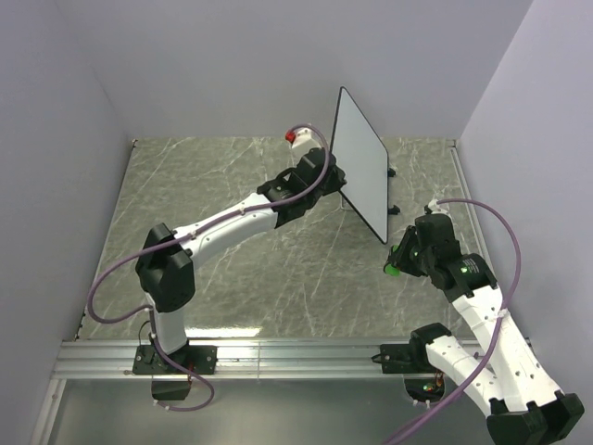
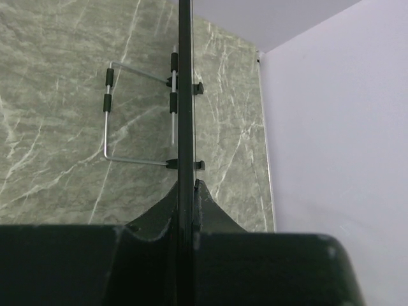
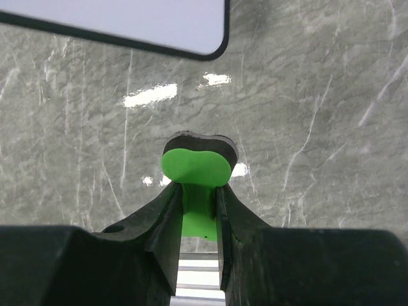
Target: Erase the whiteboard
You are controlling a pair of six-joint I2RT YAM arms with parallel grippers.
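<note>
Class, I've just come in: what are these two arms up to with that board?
The left gripper clamps the whiteboard by its edge, holding it upright. The right gripper pinches a green eraser just short of the board's near corner, apart from it. No marks show on the board's visible face.

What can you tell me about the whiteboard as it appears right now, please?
The whiteboard is a flat white rectangle with a thin black rim and rounded corners; its face looks clean. It stands on edge, tilted, over the table, the left gripper clamped on its rim. A wire stand with black sleeves is on the table beneath it. Whether the board touches the table is unclear.
</note>
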